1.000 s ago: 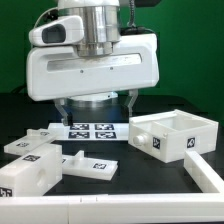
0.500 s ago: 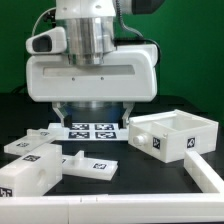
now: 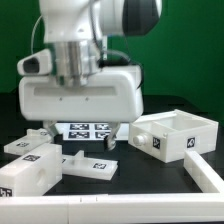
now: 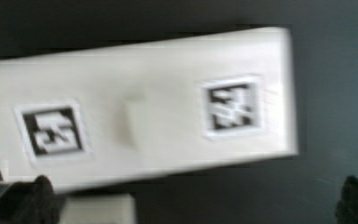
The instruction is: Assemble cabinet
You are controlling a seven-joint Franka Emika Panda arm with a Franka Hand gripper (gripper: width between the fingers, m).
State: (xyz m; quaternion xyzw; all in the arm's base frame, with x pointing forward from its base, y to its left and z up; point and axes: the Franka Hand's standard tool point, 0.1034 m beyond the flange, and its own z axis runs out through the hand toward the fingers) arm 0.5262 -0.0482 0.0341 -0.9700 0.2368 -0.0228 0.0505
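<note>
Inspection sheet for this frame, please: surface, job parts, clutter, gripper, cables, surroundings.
Surface: black table, no spills seen.
Job's things: open box at the exterior view's right. Thick tagged part at its left, with a flatter tagged part behind it. The wrist view shows a two-tag panel with a ridge between the tags, lying flat.
Clutter: nothing seen; only the marker board, partly hidden by the arm.
Grippers: gripper open, fingertips wide apart, holding nothing.
Cables: a thin dark cable seems to curve by the wrist.
Surroundings: green backdrop.
</note>
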